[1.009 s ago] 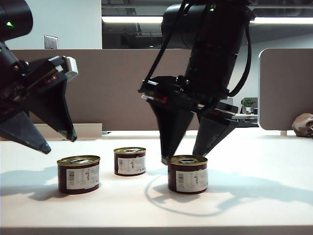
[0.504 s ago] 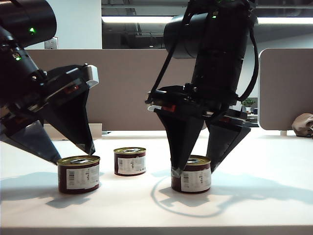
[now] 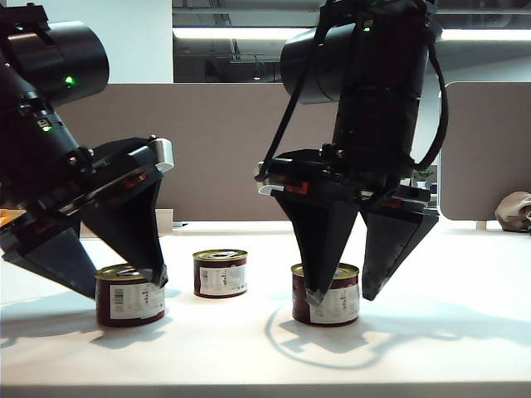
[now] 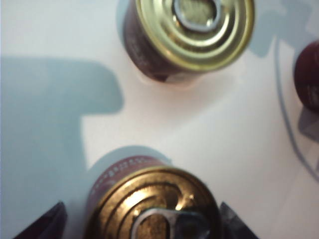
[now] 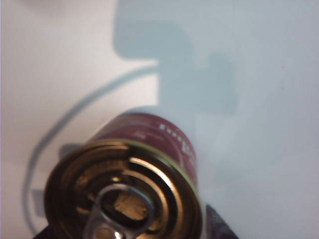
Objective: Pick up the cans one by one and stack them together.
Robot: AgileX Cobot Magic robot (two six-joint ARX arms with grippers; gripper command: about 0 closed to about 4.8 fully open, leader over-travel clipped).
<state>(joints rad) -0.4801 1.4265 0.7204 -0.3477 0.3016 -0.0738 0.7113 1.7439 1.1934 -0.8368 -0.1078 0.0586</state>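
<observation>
Three short maroon cans with gold pull-tab lids stand on the white table (image 3: 249, 348). My left gripper (image 3: 120, 286) is open and lowered around the left can (image 3: 130, 295). Its dark fingertips (image 4: 47, 224) flank the lid (image 4: 154, 209), with a gap on one side. The middle can (image 3: 221, 273) stands free a little further back; the left wrist view shows this middle can (image 4: 192, 30) from above. My right gripper (image 3: 344, 294) is open and straddles the right can (image 3: 326, 295). One finger stands in front of the can and the other just clear of its side. That can (image 5: 124, 194) is at the lower left of the right wrist view.
A brown partition wall (image 3: 216, 149) runs behind the table. A white-edged divider panel (image 3: 485, 149) and a brownish bundle (image 3: 514, 211) sit at the far right. The table's front edge (image 3: 265, 385) is close below the cans.
Both grippers have come down over their cans. The left arm swung right and lower with its jaws spreading. The right can shifted slightly to the right.
</observation>
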